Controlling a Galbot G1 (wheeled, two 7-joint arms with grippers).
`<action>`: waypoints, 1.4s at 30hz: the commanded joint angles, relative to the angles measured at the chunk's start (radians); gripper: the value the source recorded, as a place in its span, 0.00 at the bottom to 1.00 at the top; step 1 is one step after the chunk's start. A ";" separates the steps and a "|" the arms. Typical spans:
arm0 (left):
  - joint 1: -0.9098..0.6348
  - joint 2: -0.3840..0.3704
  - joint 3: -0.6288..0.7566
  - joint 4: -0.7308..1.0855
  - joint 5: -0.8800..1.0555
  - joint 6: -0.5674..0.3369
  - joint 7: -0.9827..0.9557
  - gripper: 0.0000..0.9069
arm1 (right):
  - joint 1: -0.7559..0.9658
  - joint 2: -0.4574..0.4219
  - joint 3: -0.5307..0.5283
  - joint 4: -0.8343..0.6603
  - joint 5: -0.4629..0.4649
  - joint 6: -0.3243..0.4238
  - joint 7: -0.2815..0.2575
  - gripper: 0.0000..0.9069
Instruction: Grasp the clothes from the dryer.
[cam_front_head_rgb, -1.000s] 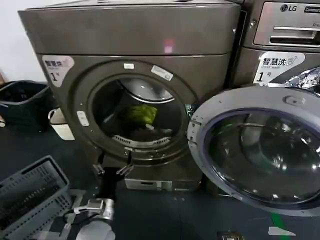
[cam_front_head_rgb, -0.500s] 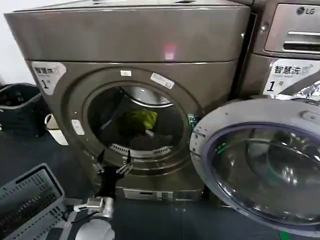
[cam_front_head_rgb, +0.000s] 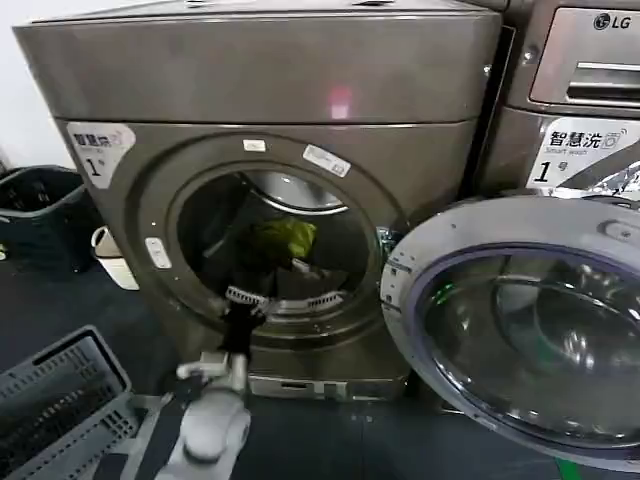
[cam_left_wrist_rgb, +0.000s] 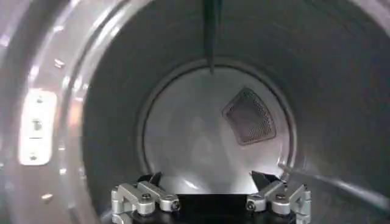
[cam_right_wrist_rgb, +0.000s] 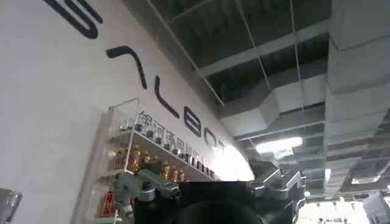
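Currently the large bronze-grey metal front-loading dryer (cam_front_head_rgb: 260, 120) has its round glass-and-grey-plastic door (cam_front_head_rgb: 520, 330) swung open at 4 o'clock of the porthole. Its porthole axis points straight out at the head camera. One white "1" sticker (cam_front_head_rgb: 98, 145) at 10 o'clock, one pink light (cam_front_head_rgb: 340, 100) at 12.

Clothes, all soft and crumpled, low in the drum: one lime-green bunched garment (cam_front_head_rgb: 287, 237) near centre, one pale grey-white piece (cam_front_head_rgb: 308, 268) just beside it at 5 o'clock, dark pieces (cam_front_head_rgb: 250, 275) at 7 o'clock, count unclear.

Left pincer (cam_front_head_rgb: 243, 297) sits at the porthole's lower lip, 6 o'clock, arm reaching up from below. Wrist view: two metal fingers (cam_left_wrist_rgb: 141, 198) spread apart, nothing between them, facing the smooth steel drum (cam_left_wrist_rgb: 207, 134) and its back-wall mesh vent (cam_left_wrist_rgb: 250, 115).

Right pincer (cam_right_wrist_rgb: 213, 189) points up at a ceiling; it is open.

One grey slatted plastic basket (cam_front_head_rgb: 60, 395) on the floor at 8 o'clock.
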 joint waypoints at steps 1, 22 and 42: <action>-0.369 -0.041 0.012 0.388 -0.017 -0.010 0.019 1.00 | 0.002 0.008 -0.011 0.024 -0.048 -0.006 -0.022 1.00; -0.986 0.040 0.233 1.187 0.495 -0.033 0.775 1.00 | 0.013 0.011 -0.034 0.039 -0.045 -0.006 -0.023 1.00; -1.244 0.018 0.447 1.469 1.070 -0.153 1.192 1.00 | 0.022 0.018 -0.048 0.036 -0.048 0.009 -0.025 1.00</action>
